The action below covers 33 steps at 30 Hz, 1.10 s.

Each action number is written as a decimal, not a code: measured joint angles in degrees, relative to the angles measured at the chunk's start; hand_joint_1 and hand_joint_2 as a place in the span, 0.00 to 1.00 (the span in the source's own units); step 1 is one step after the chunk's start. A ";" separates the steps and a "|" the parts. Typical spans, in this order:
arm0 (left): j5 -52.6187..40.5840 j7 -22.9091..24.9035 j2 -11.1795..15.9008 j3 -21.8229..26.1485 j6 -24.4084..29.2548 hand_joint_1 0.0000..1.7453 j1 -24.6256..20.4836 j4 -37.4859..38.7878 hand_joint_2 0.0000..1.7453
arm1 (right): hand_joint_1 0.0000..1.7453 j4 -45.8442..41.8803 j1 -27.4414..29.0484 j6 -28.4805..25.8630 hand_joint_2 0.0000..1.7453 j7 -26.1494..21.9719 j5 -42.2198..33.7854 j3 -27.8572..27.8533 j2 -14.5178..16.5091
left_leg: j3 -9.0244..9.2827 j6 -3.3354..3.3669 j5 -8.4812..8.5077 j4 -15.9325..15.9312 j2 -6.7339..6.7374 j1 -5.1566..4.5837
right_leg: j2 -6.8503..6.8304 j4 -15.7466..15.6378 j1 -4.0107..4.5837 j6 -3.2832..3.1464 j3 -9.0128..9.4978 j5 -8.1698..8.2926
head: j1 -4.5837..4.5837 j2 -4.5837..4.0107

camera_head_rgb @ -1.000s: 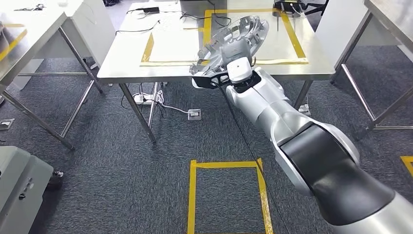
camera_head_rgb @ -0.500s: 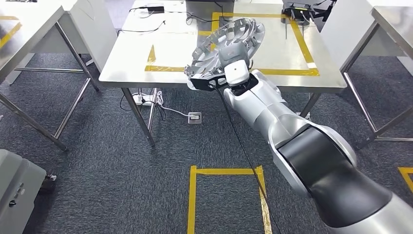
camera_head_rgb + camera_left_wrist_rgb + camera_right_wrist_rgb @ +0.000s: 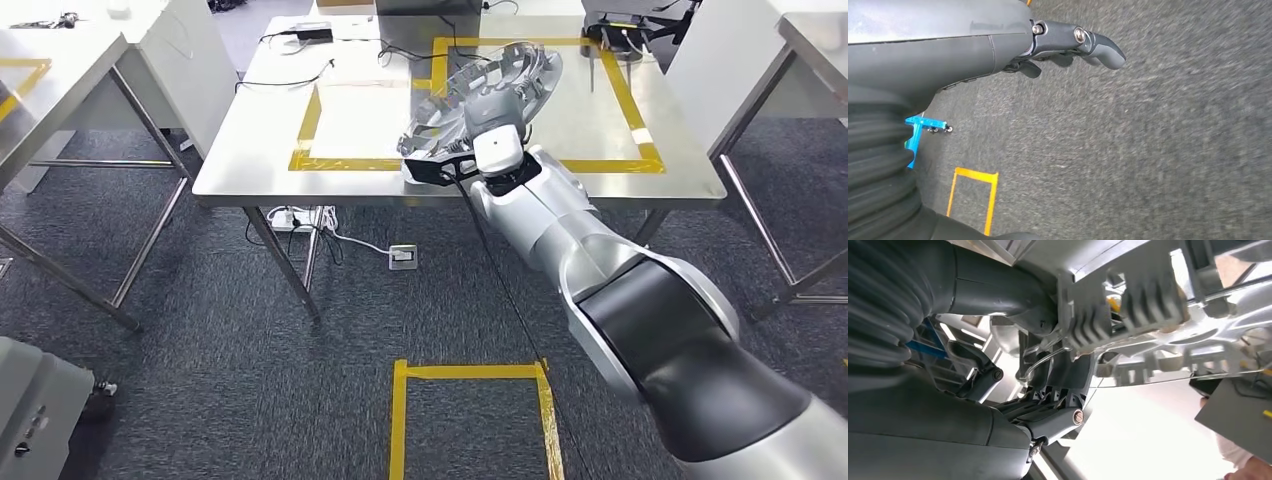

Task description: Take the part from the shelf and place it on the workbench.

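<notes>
Above the near edge of the steel workbench (image 3: 250,170), the right hand (image 3: 470,150) holds the part (image 3: 495,85), a silver ribbed casting of roughly circular outline. The right arm (image 3: 600,290) extends forward and upward from the lower right of the head view, silver segments joined by a dark elbow cover, with the wrist over the table's front edge. The part is tilted, its far rim raised over the yellow taped rectangle (image 3: 610,90) on the tabletop; whether its lower rim touches the surface cannot be told. In the right wrist view the dark fingers (image 3: 1053,410) wrap around a lower section of the part (image 3: 1128,305), with the thick thumb (image 3: 998,295) pressed against the casting from the opposite side.

The left hand (image 3: 1068,45) hangs over grey carpet (image 3: 1148,150). Its fingers are extended, slightly curled, apart from one another, and hold nothing. A yellow tape outline (image 3: 973,197) lies on the floor below it.

On the far side of the workbench stand a black device (image 3: 620,20) and loose cables (image 3: 290,60).
</notes>
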 joint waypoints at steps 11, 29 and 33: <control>-0.01 0.03 -0.06 0.00 0.07 0.00 0.38 0.04 1.00 | 1.00 0.02 -0.19 -0.16 1.00 1.10 -0.34 -0.21 -0.25 | -2.31 1.92 9.04 -10.37 0.57 -0.13 | 0.40 -0.28 0.10 1.97 7.00 -6.17 | -0.14 0.00; -0.14 0.41 -0.14 0.00 0.09 0.00 0.38 0.02 1.00 | 1.00 0.09 0.35 -0.61 1.00 6.83 -3.49 -4.99 -4.33 | 4.80 0.89 0.20 -6.31 -0.40 -0.62 | 0.22 -0.94 0.48 -0.14 -1.23 1.71 | 0.17 0.00; -0.15 0.45 -0.04 0.00 0.02 0.00 0.15 0.04 1.00 | 1.00 0.15 0.95 -0.60 1.00 7.04 -3.74 -6.04 -4.72 | -3.60 -0.50 -4.11 5.64 0.37 0.12 | 0.43 -0.96 0.14 -0.24 1.25 -0.33 | 0.08 0.00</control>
